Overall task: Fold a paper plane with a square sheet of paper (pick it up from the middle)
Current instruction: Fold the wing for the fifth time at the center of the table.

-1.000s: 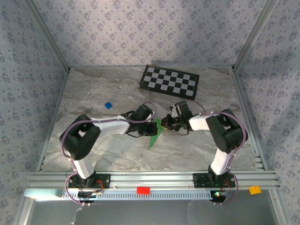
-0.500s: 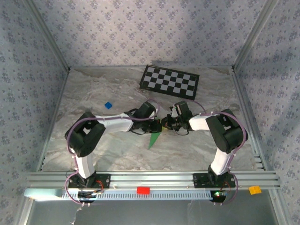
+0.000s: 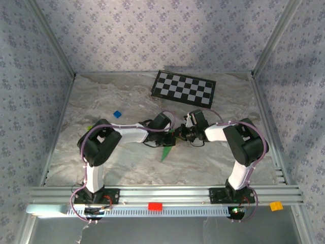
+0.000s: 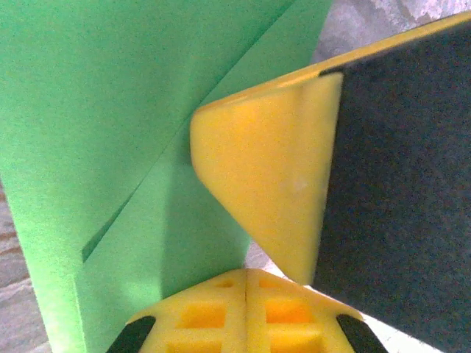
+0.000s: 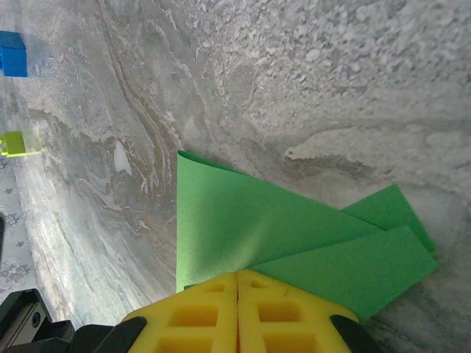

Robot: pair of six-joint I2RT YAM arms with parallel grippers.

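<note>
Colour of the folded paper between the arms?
The folded paper is plain bright green, no print. The right wrist view shows it best.

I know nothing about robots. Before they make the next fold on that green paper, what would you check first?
1. Left gripper shut: ok.
2. Right gripper shut: ok.
3. Green paper already folded into overlapping layers: ok.
4. Paper actually pinched between either pair of fingers: cannot tell.
5. Blue block and yellow-green block lying apart from the paper: ok.
6. Checkerboard away from both arms: ok.
</note>
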